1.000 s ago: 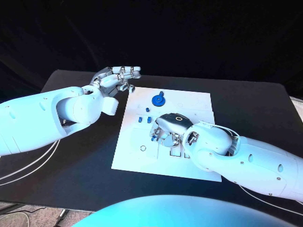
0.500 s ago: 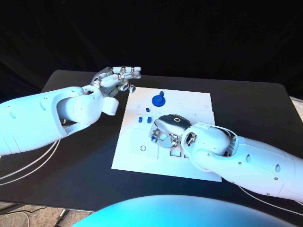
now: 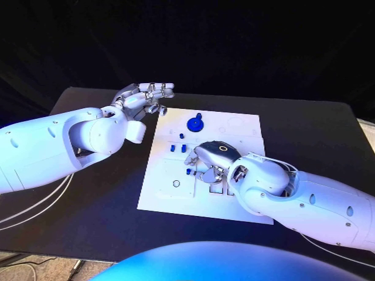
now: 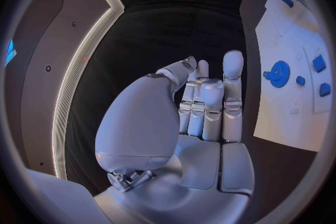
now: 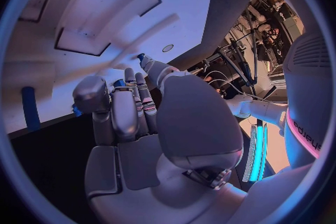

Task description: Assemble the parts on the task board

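The assembly looked unfinished — small blue parts [image 3: 171, 149] lay loose on the task board [image 3: 242, 126] beside the gear [image 3: 195, 123], the right hand [image 3: 211, 162] hovered there, grasp untellable, and the left hand [image 3: 142, 98] waited empty, fingers together, off its edge.

No text, label, brand or number can be read for certain. The task board [image 3: 238, 129] carries faint printed outlines and small marks, too small to make out. In the right wrist view, dark lettering runs along the pink-edged white casing [image 5: 308, 129] at the circle's rim, cut off and blurred; it cannot be made out.
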Motion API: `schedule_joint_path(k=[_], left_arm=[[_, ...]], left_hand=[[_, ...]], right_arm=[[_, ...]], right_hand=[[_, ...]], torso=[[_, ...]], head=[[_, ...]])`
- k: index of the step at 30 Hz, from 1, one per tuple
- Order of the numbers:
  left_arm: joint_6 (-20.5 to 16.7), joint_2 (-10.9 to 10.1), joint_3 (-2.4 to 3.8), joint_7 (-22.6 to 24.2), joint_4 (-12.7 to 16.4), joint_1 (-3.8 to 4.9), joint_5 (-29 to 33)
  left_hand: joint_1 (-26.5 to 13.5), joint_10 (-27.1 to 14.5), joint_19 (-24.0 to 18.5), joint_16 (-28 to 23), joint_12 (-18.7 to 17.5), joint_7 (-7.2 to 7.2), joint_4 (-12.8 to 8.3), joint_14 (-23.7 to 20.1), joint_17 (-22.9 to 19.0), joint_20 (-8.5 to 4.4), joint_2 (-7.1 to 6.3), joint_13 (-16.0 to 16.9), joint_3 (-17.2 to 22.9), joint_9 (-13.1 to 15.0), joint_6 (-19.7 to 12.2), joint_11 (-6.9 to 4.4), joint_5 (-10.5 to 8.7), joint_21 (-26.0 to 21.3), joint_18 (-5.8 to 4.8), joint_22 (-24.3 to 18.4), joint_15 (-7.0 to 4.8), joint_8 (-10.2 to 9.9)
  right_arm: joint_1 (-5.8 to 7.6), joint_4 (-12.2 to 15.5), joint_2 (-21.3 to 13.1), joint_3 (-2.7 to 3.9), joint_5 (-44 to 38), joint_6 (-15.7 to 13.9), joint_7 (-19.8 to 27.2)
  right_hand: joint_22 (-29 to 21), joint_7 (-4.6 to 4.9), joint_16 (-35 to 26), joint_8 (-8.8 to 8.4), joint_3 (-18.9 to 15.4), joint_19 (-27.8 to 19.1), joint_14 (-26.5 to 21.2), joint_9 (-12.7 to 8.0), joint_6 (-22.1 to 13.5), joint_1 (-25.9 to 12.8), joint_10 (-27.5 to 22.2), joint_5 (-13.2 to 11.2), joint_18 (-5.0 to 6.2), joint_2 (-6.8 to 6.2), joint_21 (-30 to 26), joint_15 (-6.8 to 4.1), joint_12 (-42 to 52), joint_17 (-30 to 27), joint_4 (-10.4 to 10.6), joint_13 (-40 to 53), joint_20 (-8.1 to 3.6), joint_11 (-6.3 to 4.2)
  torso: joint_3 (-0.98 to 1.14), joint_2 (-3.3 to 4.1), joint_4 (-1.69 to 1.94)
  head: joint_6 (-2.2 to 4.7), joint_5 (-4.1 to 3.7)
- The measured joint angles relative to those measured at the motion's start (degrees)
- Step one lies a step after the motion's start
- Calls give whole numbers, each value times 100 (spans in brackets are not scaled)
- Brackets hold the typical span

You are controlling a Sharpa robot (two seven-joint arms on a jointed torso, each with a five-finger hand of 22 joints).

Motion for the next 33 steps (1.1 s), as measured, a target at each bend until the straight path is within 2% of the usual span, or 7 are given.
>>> schedule_joint_path(k=[4, 9, 14, 17, 19, 25, 33], left_arm=[[15, -2, 0, -10, -6, 0, 0], [30, -13, -1, -20, -9, -1, -1], [39, -22, -1, -25, -7, -1, -4], [45, -25, -1, -27, -4, -1, -4], [50, -25, -1, -28, -2, -1, -6], [68, -25, -1, -30, -1, -1, -12], [88, -25, -1, -33, 0, -2, -15]], left_hand=[[0, 0, 0, -22, 0, 0, 10, 0, -11, 0, 0, 0, -10, 0, 0, 0, 0, -31, 0, -11, 0, 0], [0, 0, 0, -22, 0, 0, 16, 0, -12, 0, 0, -1, -16, 0, 0, 0, 0, -31, 0, -11, 0, 0], [0, 0, 0, -22, 0, 0, 16, 0, -12, 0, 0, 4, -16, 0, 0, 0, 0, -31, 0, -11, 0, 0], [-1, 0, 0, -22, 0, 0, 16, 0, -12, 0, 1, 4, -16, 0, 0, 0, 0, -31, 0, -11, 0, 0], [-24, 0, 0, -22, 23, 0, 16, 0, -12, 0, 24, 4, -16, 0, 0, 0, 0, -31, 0, -11, 0, 0], [-23, 0, 0, -22, 23, 0, 16, 0, -12, 0, 23, 4, -16, 0, 0, 0, 0, -31, 1, -11, 0, 0], [-23, -21, 0, -22, 23, 0, 16, 0, -11, 0, 23, 8, -15, 0, 0, -21, 0, -30, 0, -11, 0, 0]], right_arm=[[-12, 280, -263, 84, 2, -105, -9], [1, 617, -757, 270, 7, -155, -70], [118, 723, -1230, 414, 11, -120, -201], [163, 659, -1379, 443, -4, -72, -270], [170, 599, -1432, 448, -18, -40, -297], [170, 452, -1478, 458, -73, 64, -342], [167, 319, -1368, 458, -115, 161, -350]], right_hand=[[21, -10, -24, 0, -15, 0, 0, 8, 53, 0, 52, 0, 0, 0, 0, 0, 54, -31, -15, 0, 0, -26], [58, -55, -24, 0, -26, 0, 0, 15, 99, 0, 126, 0, 0, 0, 0, 0, 119, -38, -26, 6, 0, -53], [41, -114, -24, 0, -178, 17, 0, 15, 134, -14, 30, 0, 0, -144, 0, 0, 102, -74, -20, -10, -17, -97], [29, -175, -24, 0, -415, 28, 3, 2, 70, 45, -260, 0, 0, -241, 0, -12, -20, -70, -35, -11, -27, -101], [28, -208, -24, 0, -599, 44, 9, 2, 37, 82, -397, 0, 0, -268, 0, -121, -37, -67, -34, -12, -112, -138], [23, -218, -24, 0, -830, 52, 10, 2, 27, 194, -424, 0, 0, -155, 0, -138, -8, -64, 26, -5, -137, -150], [26, -278, -24, 0, -860, 52, 10, 2, 53, 291, -203, 0, 0, -58, 0, -137, 112, -66, 57, 3, -136, -161]], torso=[[0, -2, -3], [-2, -2, -11], [-6, -4, -21], [-8, -7, -29], [-8, -8, -30], [-8, -8, -27], [-14, -8, -14]], head=[[-1, -15], [3, -51], [29, -112], [42, -135], [53, -144], [72, -157], [74, -160]])
